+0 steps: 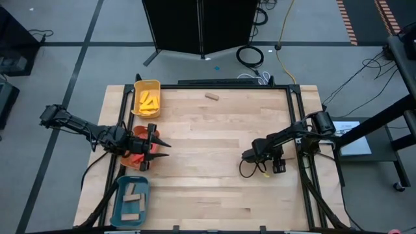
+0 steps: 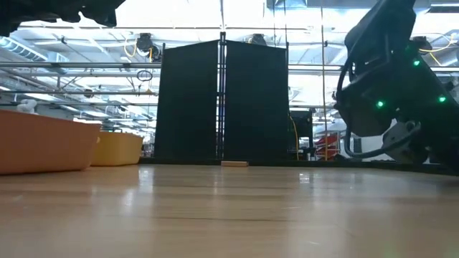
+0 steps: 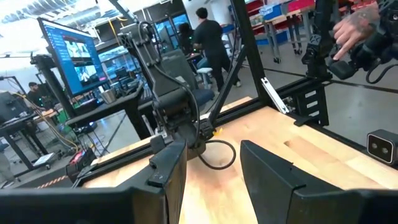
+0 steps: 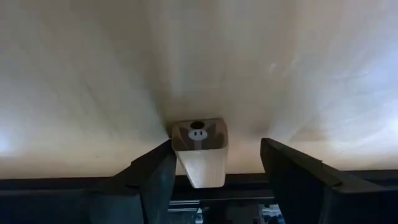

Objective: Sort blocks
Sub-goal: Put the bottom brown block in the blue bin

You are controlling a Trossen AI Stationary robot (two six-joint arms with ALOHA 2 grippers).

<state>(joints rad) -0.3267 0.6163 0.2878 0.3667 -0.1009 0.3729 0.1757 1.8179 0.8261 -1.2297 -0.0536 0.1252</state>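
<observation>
Your right gripper (image 4: 214,171) jaws stand apart around a tan block (image 4: 200,152), touching one finger; closing may skew it. Left gripper (image 1: 158,145) jaws apart, empty.

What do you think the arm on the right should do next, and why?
Probably close the right tool on the tan block. The block sits between the tool's open fingers, with a gap showing on one side, so it does not look gripped yet.

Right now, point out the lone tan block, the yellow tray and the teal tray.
lone tan block (image 1: 211,96), high view, middle of its top face.
yellow tray (image 1: 156,84), high view, its far right rim.
teal tray (image 1: 119,195), high view, its left wall.
</observation>
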